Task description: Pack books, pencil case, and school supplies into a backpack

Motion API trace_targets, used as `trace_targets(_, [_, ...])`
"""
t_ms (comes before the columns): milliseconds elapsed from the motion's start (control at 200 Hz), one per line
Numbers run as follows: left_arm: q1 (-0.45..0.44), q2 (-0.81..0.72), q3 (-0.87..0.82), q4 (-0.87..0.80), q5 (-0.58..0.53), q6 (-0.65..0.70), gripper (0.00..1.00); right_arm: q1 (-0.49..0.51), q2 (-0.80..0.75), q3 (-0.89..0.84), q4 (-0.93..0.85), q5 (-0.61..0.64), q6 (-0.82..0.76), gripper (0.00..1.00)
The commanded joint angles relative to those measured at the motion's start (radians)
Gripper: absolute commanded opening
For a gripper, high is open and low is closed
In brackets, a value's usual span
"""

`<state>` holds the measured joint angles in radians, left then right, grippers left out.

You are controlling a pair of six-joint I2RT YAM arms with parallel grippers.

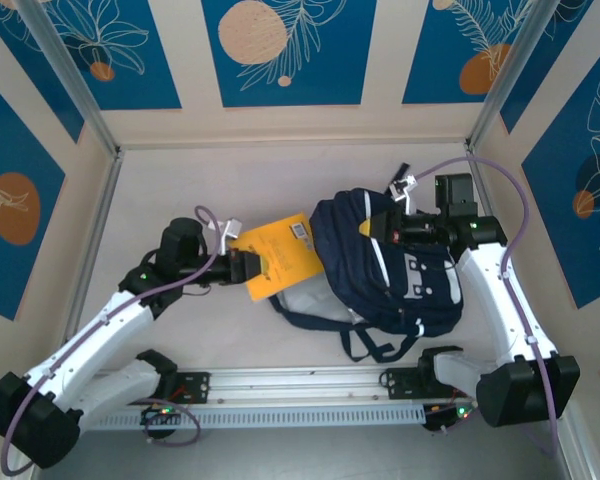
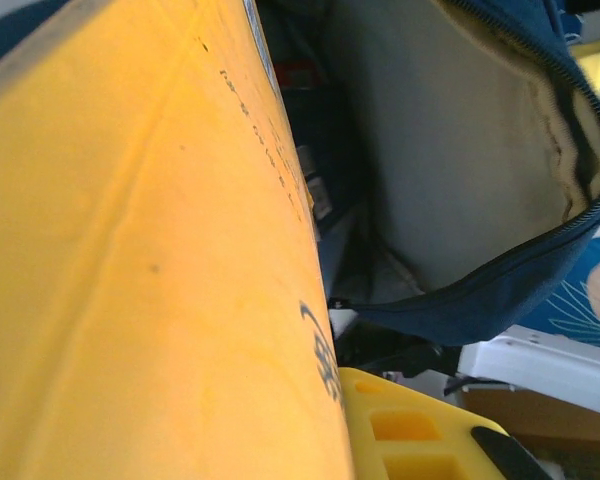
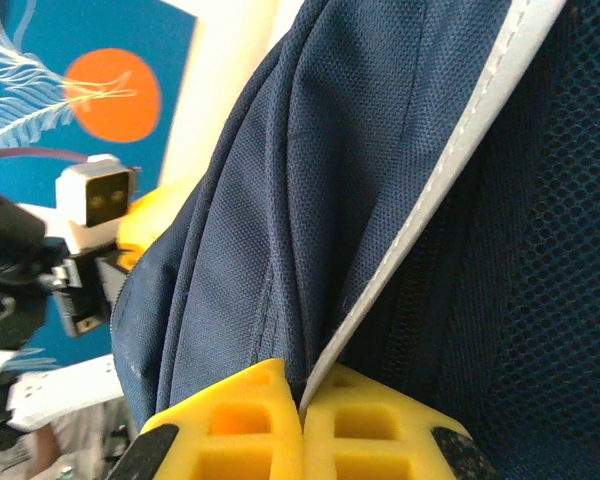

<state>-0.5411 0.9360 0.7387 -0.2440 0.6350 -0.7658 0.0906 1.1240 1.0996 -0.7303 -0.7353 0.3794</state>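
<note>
Our left gripper [image 1: 242, 266] is clamped on the yellow-orange book [image 1: 283, 250], its far edge aimed at the opening just ahead. Our right gripper [image 3: 302, 425] pinches the backpack [image 1: 420, 285] fabric, we judge to hold the mouth open.

From above and behind the arm bases [image 1: 165, 375], I look down over the whole bench [image 1: 230, 180]. My left wrist camera hugs the yellow book [image 2: 130, 260], facing into the backpack [image 2: 500, 290]; the right one sits close against that backpack's outside.

Both arms [image 1: 110, 320] have white links, black joints, purple cables [image 1: 3, 440], yellow fingers [image 3: 230, 425].
</note>
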Motion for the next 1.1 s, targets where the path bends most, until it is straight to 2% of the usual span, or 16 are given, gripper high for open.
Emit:
trace_targets(0, [-0.033,0.0,-0.01,0.174,0.07,-0.048,0.06,-0.016,-0.008,0.072,0.14,-0.244,0.05,0.0])
trace_targets(170, [-0.074,0.046,-0.053,0.295,0.084,-0.119,0.05,-0.057,-0.001,0.053,0.211,-0.279,0.13,0.0])
trace_targets(410, [-0.137,0.156,-0.034,0.398,0.048,-0.144,0.05,-0.087,-0.016,0.01,0.282,-0.298,0.194,0.0])
trace_targets(780, [-0.225,0.479,0.129,0.608,0.048,-0.173,0.03,-0.075,-0.047,-0.053,0.323,-0.288,0.209,0.0])
trace_targets(1095, [-0.263,0.801,0.331,0.678,0.054,-0.221,0.0,-0.031,-0.084,-0.086,0.298,-0.212,0.194,0.0])
